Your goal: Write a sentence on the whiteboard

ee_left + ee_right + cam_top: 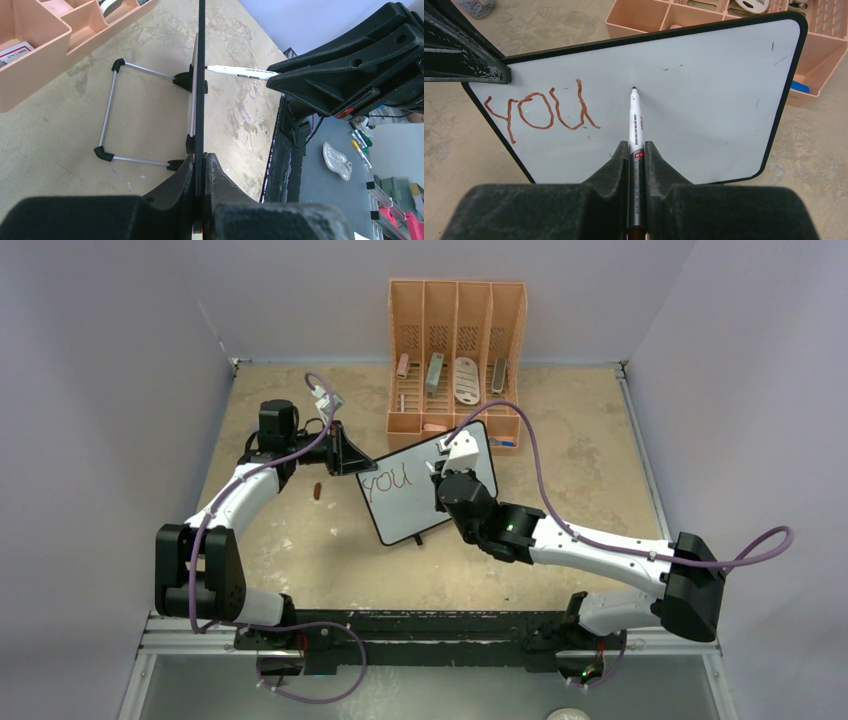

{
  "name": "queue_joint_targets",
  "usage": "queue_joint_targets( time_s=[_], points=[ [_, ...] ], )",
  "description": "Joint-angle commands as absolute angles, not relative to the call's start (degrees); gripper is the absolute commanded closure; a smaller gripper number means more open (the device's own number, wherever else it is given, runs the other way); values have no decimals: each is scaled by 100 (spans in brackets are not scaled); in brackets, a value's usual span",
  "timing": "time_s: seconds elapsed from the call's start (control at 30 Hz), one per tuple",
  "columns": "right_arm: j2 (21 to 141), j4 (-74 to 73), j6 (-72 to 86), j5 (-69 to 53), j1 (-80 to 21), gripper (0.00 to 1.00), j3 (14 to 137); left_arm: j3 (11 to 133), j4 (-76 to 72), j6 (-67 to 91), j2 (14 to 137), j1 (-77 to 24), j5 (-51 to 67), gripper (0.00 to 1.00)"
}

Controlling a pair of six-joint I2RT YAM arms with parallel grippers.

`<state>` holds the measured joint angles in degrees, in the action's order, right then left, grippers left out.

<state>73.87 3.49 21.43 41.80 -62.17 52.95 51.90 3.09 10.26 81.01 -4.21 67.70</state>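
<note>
From above, the whiteboard (420,502) stands tilted on the table (300,550), just in front of the orange organizer (457,350). The left gripper (345,452) is at its upper left corner and the right gripper (455,455) hangs over its face. Of the sentence (388,481), only "YOU" is written. A small red cap (317,491) lies on the table beside the board.

The left wrist view looks straight down the board's thin edge (201,75). The left gripper (200,165) is clamped tight on the frame. A light wire stand (112,115) props the back. The marker (235,71) reaches in from the right gripper (274,79), and its tip meets the writing face.

In the right wrist view, the right gripper (636,150) is pinched shut around the marker (635,125), low on the barrel. The nib sits on bare white just right of "YOU" (541,110).

The board looks light, stiff and glossy (its stand is hardly an anchor), so pen pressure would likely slide or tip it. The frame corner is the sensible hold, clear of the ink, which would probably smear. The slim, smooth marker is best held firmly on the barrel, well back from the tip.
</note>
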Motion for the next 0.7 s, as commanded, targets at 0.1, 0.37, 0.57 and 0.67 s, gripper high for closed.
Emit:
queue_joint_targets(
  time_s=[0.1, 0.37, 0.57, 0.67],
  points=[
    [7389, 700, 2029, 4160, -6185, 100, 5423, 5383, 317, 896, 8112, -457, 6935, 100],
    [7408, 796, 1952, 4039, -6188, 100, 5467, 5380, 326, 888, 8112, -457, 6926, 100],
    [7422, 826, 1916, 3909, -6187, 100, 5458, 5388, 331, 888, 8112, -457, 6910, 100],
    [7427, 794, 1914, 3849, -6188, 100, 5458, 5393, 328, 888, 8110, -457, 6908, 100]
  ],
)
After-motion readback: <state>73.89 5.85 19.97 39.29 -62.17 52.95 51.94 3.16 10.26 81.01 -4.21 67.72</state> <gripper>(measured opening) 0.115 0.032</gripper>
